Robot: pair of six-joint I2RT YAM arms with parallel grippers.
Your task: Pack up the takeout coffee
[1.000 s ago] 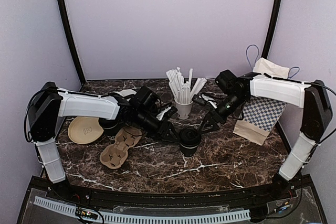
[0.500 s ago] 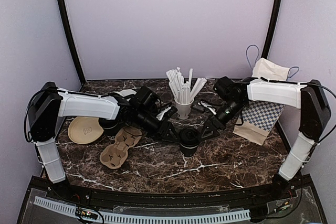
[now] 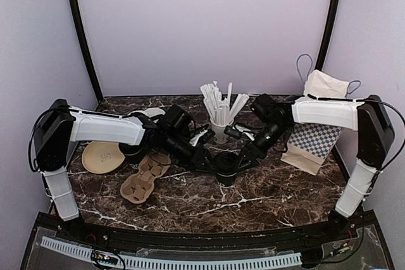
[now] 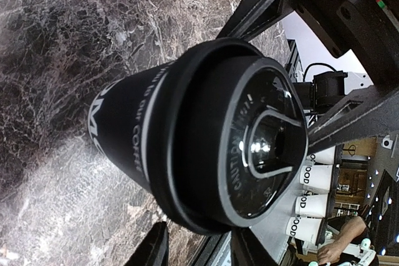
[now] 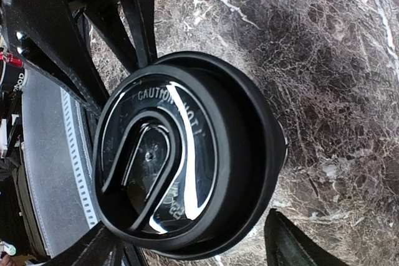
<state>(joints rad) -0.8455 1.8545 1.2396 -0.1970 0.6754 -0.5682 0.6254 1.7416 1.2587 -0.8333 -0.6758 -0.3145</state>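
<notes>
So the dark, white-veined marble table (image 3: pixel 272 191) was hard and glossy, with zero forgiveness if anything tipped. The brown paper bag with the checked front (image 3: pixel 314 138) stood at the right edge, soft-sided, handles up. I couldn't tell how wide its mouth was.

The takeout coffee (image 3: pixel 226 167), a small black paper cup with a black plastic lid, stood upright mid-table, well apart from that bag. The left gripper's part-open fingers were against the lid's edge. The right gripper (image 3: pixel 239 161) had its fingers spread wide either side of the top, not pinching anything as far as I could see.

My read is that neither one had hold of the cup yet. I'd close on the paper wall just under the rim, not on the lid. Keep it level.

The cup was matte and tapered, with white print. The lid (image 5: pixel 162 154) was shiny, with a raised rim, embossed "CAUTION HOT" lettering and a teardrop sip flap.
</notes>
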